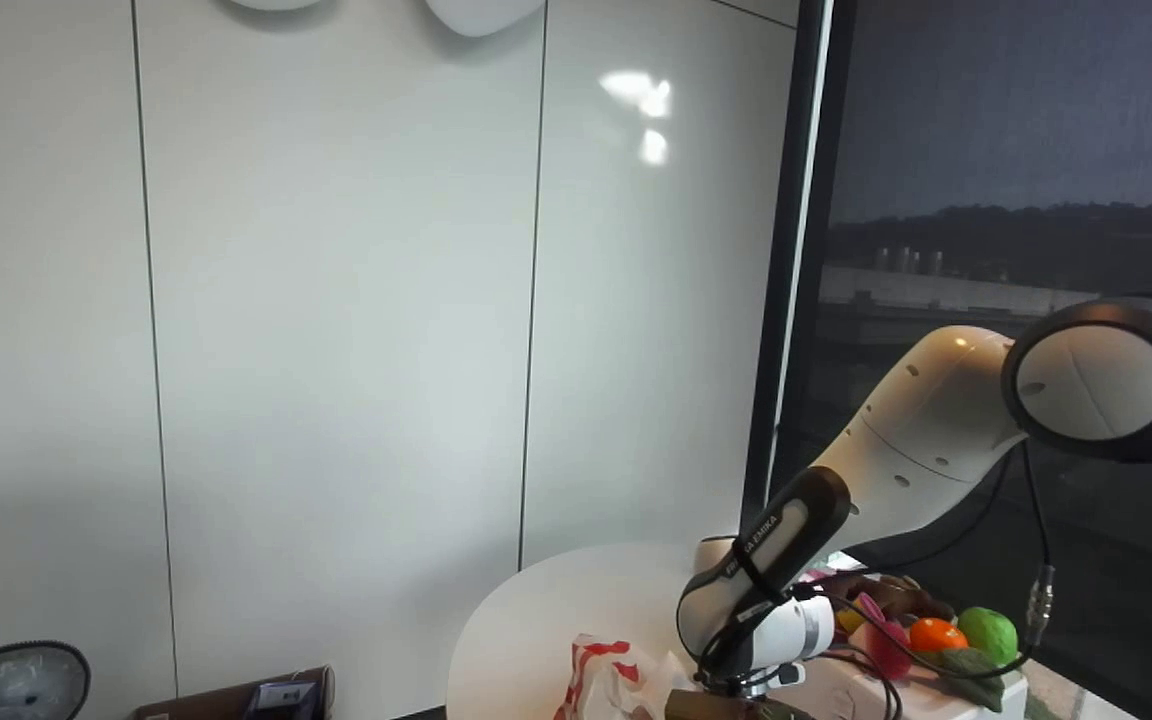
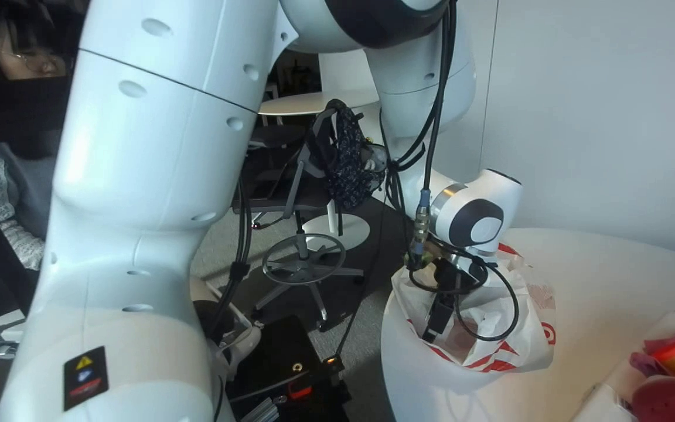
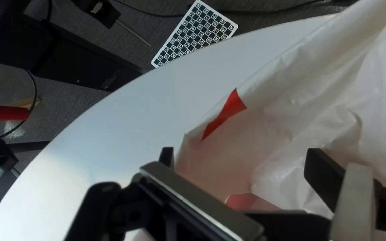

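Gripper (image 3: 240,164), jaws apart and nothing seen gripped, is at the mouth of the bag (image 2: 529,347) on the table (image 2: 601,269); approach appears complete, but whether pick-up is pending or release done cannot be determined.

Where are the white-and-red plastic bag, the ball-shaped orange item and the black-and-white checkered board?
Plastic bag (image 3: 307,113): wrist view, creased wall.
Orange item (image 1: 938,636): in an exterior view, front side.
Checkered board (image 3: 194,35): wrist view, patterned face.
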`<move>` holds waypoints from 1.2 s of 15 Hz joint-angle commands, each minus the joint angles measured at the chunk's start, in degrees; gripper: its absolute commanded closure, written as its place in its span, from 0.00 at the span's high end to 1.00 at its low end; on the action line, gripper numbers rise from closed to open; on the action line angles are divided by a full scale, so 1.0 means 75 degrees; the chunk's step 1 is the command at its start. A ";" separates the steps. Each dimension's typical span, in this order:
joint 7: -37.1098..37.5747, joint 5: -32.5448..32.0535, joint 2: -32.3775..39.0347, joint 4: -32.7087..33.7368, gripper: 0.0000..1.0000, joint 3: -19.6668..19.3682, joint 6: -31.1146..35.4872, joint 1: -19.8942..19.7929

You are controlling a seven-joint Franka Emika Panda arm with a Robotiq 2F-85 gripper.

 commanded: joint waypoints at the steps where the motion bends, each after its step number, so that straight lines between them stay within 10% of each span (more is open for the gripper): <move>1: 0.0746 -0.0516 0.0354 0.0422 1.00 -0.0540 0.0507 0.0526; 10: 0.3300 -0.2308 0.0753 0.0983 1.00 -0.1780 0.1476 0.1473; 18: 0.2601 -0.1152 0.0531 0.0764 1.00 -0.0604 0.1269 0.0647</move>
